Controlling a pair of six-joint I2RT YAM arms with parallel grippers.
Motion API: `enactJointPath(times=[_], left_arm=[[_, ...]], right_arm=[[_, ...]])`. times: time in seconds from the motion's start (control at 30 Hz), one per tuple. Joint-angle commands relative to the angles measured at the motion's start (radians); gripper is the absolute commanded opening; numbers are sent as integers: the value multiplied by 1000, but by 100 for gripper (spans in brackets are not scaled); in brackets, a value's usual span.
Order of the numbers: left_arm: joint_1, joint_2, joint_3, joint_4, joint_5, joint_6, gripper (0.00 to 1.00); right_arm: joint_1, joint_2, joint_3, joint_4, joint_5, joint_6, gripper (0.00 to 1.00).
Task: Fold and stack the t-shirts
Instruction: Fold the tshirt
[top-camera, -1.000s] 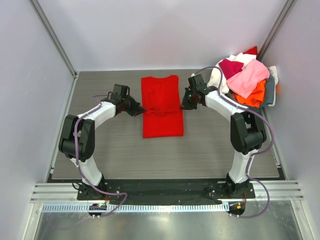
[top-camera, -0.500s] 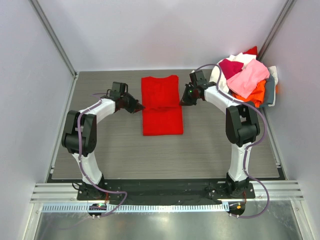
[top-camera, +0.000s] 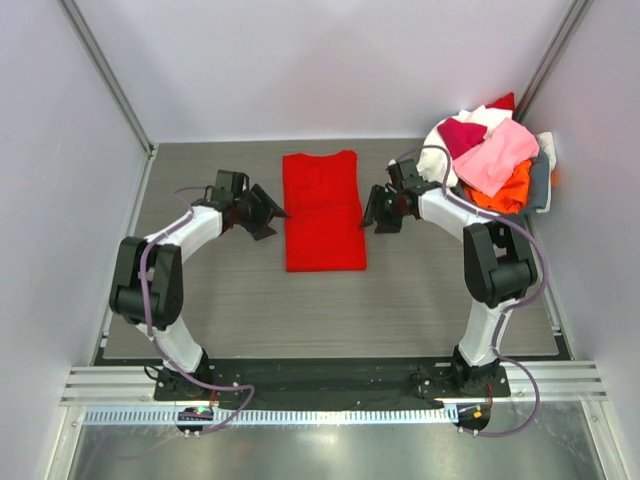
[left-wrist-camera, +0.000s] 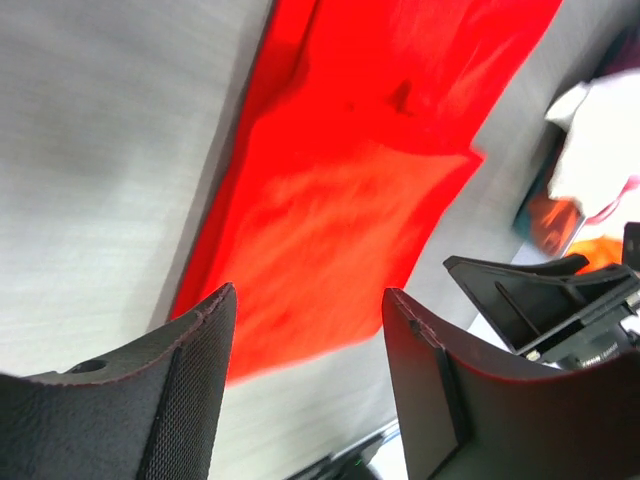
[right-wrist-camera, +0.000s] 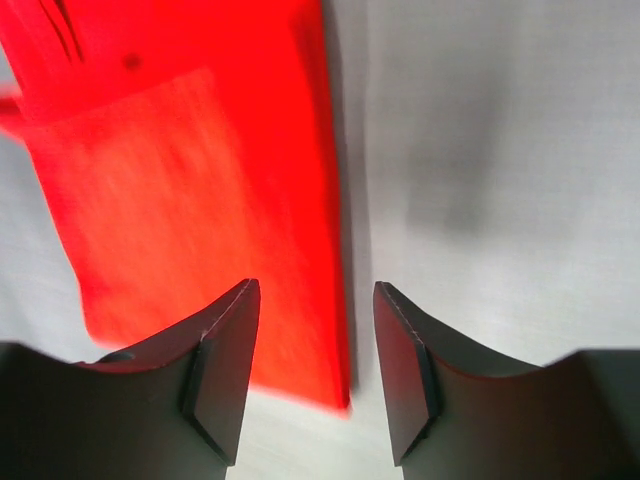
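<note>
The bright red t-shirt (top-camera: 322, 210) lies flat on the grey table as a long narrow rectangle, its near half doubled over. My left gripper (top-camera: 274, 222) stands open just off the shirt's left edge, and my right gripper (top-camera: 372, 222) stands open just off its right edge. In the left wrist view the red t-shirt (left-wrist-camera: 350, 170) lies beyond the left gripper (left-wrist-camera: 309, 290), nothing between the fingers. The right wrist view shows the shirt's edge (right-wrist-camera: 200, 180) below the open right gripper (right-wrist-camera: 316, 284). Other t-shirts are heaped at the back right: pink (top-camera: 497, 155), magenta (top-camera: 462, 133), white (top-camera: 487, 117), orange (top-camera: 505, 190).
The heap of shirts sits in a grey basket (top-camera: 541, 185) against the right wall. Pale walls close the table in at the left, back and right. Both arm bases stand on the rail at the near edge (top-camera: 330, 380).
Both grippers have opened and let go of the red t-shirt's side edges, then drawn slightly away from it. The shirt stays flat where it lay.
</note>
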Motion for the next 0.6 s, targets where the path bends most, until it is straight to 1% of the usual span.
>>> enactJointPath(times=[0.0, 0.03, 0.1, 0.13, 0.2, 0.23, 0.33, 0.4, 0.43, 0.57], left_arm=[[-27, -107, -109, -19, 4, 51, 60], [-34, -123, -135, -14, 2, 54, 59], [-59, -163, -201, -14, -11, 57, 57], [-65, -174, -221, -7, -14, 59, 53], [-85, -196, -268, 0, -27, 57, 51], [-88, -200, -281, 6, -25, 57, 47], [-105, -209, -316, 21, -30, 56, 46], [-114, -208, -322, 21, -34, 57, 45], [-117, -206, -325, 23, -34, 56, 42], [-131, -197, -330, 44, -31, 53, 40]], right_arm=[[-1, -150, -123, 69, -73, -10, 55], [0, -166, -186, 79, -79, -4, 54], [2, -199, -244, 112, -94, -1, 52], [5, -222, -292, 132, -109, 5, 51], [11, -236, -327, 148, -120, 10, 49], [14, -241, -353, 155, -125, 13, 48], [25, -239, -389, 180, -137, 16, 45], [32, -236, -398, 186, -143, 16, 45], [36, -235, -403, 189, -146, 17, 43], [40, -224, -410, 208, -157, 14, 41]])
